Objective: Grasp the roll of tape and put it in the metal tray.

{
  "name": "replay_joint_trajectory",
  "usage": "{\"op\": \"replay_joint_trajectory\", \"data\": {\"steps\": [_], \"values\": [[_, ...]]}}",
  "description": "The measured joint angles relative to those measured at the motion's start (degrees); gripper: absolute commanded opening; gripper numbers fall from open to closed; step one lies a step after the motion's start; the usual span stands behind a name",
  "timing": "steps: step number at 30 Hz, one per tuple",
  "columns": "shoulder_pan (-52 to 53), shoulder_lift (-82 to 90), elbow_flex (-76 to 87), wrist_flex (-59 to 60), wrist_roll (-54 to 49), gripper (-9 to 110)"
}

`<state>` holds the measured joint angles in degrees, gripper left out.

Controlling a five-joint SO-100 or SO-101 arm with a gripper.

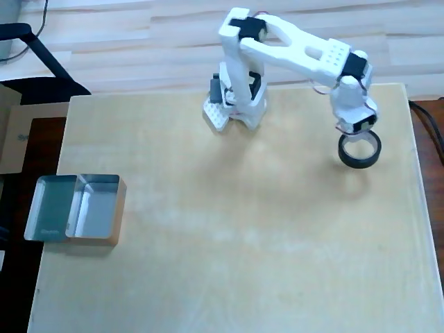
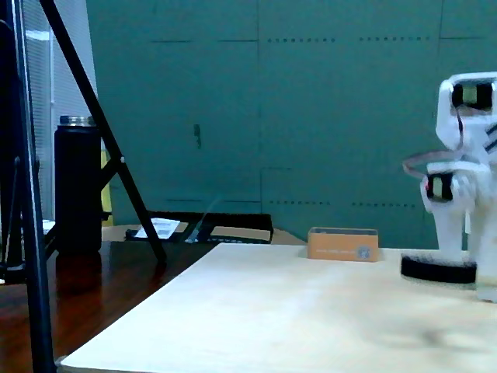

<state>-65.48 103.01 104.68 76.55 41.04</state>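
1. The hand is closed on the roll of tape, pinching the ring's wall on the side nearest the arm's base. One finger appears to sit inside the open centre, and the rest of the ring sticks out away from the base.
2. In the fixed view the roll of tape hangs level, clear of the counter, with a faint shadow on the surface underneath. I judge it is held flat and high so it can travel without dragging.
3. Seen from overhead, the roll is to the right of the base, near the counter's right edge.
4. The metal tray sits far to the left of the base and nearer the camera's bottom edge, at the counter's left border, its two sections empty.
5. The carry across the counter is likely next. A grip on only one wall could let the ring swing or slip during a fast sweep.
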Motion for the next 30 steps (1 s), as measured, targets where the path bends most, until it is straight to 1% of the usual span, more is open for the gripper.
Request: {"op": "replay_joint_trajectory", "data": {"steps": [4,7,12,15,19,22,25,30], "values": [[5.8,12.2,-0.1,5.3,-5.5,0],[13.7,21.5,0.0,10.2,-9.8,0],[34.0,36.3,0.0,11.7,-20.7,0],[48.3,42.3,0.0,11.9,-28.8,0],[66.2,44.2,0.0,11.9,-39.1,0],[76.5,44.3,0.0,11.9,-41.8,0],[81.4,42.1,0.0,11.9,-42.4,0],[83.6,32.8,0.0,6.2,-39.6,0]]}}
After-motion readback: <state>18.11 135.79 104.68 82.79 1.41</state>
